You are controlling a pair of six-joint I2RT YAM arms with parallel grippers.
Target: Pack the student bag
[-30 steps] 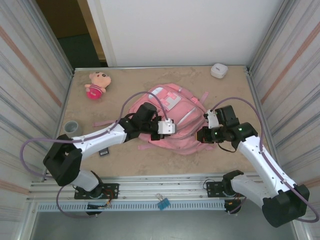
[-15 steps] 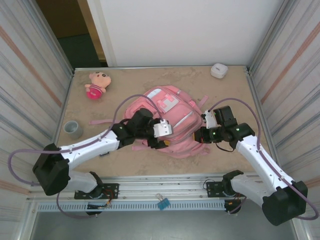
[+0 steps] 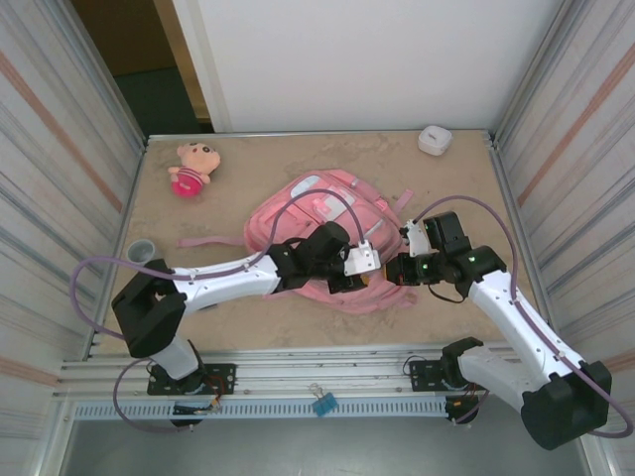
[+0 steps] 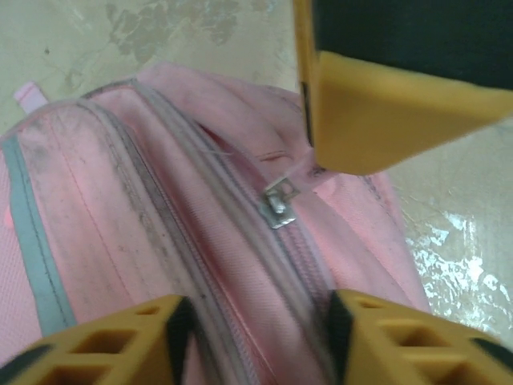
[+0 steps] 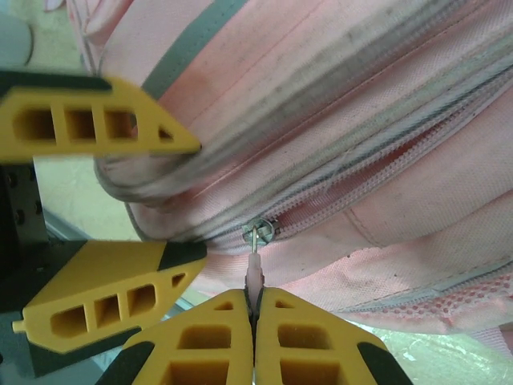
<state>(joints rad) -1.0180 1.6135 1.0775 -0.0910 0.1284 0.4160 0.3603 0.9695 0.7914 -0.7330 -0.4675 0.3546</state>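
Pink student bag lies flat on the table, zip edge toward me. My right gripper is pinched shut on the zip pull, ready to draw it. My left gripper, jaws apart, straddles the seam, likely to steady the fabric.

White arm links, black joints, lilac cables, yellow jaws (hollow-ribbed, black-edged)

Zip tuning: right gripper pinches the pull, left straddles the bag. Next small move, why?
Probably close the left gripper on the student bag beside the zip: its fingers stand apart astride that edge, while the right gripper is shut on the pull tab. Braced, the slider should run, not drag the bag.
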